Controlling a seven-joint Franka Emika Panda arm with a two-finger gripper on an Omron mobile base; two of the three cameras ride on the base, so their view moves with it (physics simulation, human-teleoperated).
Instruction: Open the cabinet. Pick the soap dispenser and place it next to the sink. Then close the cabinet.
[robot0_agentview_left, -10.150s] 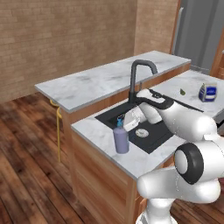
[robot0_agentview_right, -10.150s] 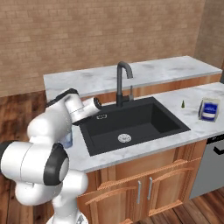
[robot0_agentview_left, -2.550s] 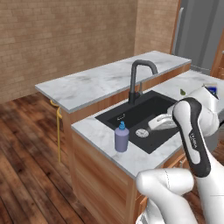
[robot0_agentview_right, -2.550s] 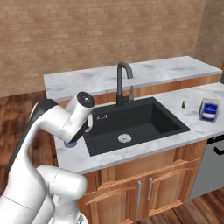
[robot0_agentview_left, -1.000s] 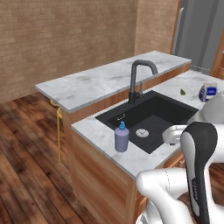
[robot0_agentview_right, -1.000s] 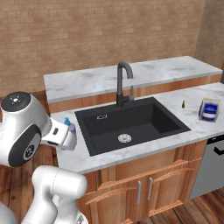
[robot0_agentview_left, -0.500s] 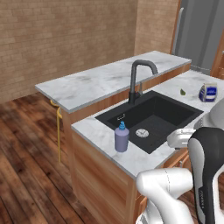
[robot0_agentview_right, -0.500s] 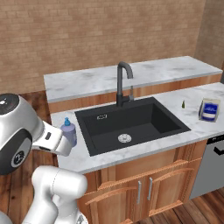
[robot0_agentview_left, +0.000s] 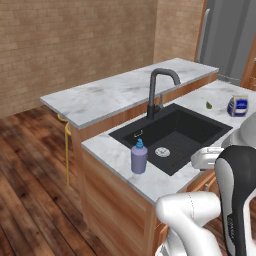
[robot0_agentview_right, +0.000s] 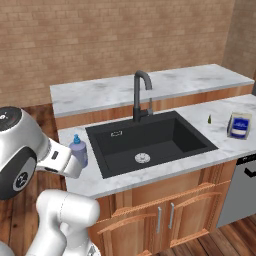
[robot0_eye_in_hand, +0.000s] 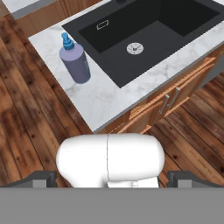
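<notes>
Up high over the counter's near edge, looking down, with the gripper (robot0_eye_in_hand: 112, 180) spread as wide as it goes: two dark tips apart at the bottom corners of the hand view, holding nothing, touching nothing. Well clear of the soap dispenser (robot0_eye_in_hand: 75, 60), which stands upright on the white marble counter (robot0_eye_in_hand: 105, 98) just left of the black sink (robot0_eye_in_hand: 144, 37), near its front left corner. Lavender bottle, blue pump top, seen again in the left base view (robot0_agentview_left: 139, 157) and the right base view (robot0_agentview_right: 79, 150). Round silver drain (robot0_eye_in_hand: 134, 48) in the basin floor; black curved faucet (robot0_agentview_right: 140, 93) behind it. Farther right on the marble, a small blue-and-white box (robot0_agentview_right: 239, 125). Beyond the sink, a raised marble ledge (robot0_agentview_right: 150, 82). Below, wooden doors with short silver handles (robot0_agentview_right: 165, 217); dark wooden plank floor (robot0_agentview_left: 30, 175); brick wall (robot0_agentview_right: 100, 35) behind.
</notes>
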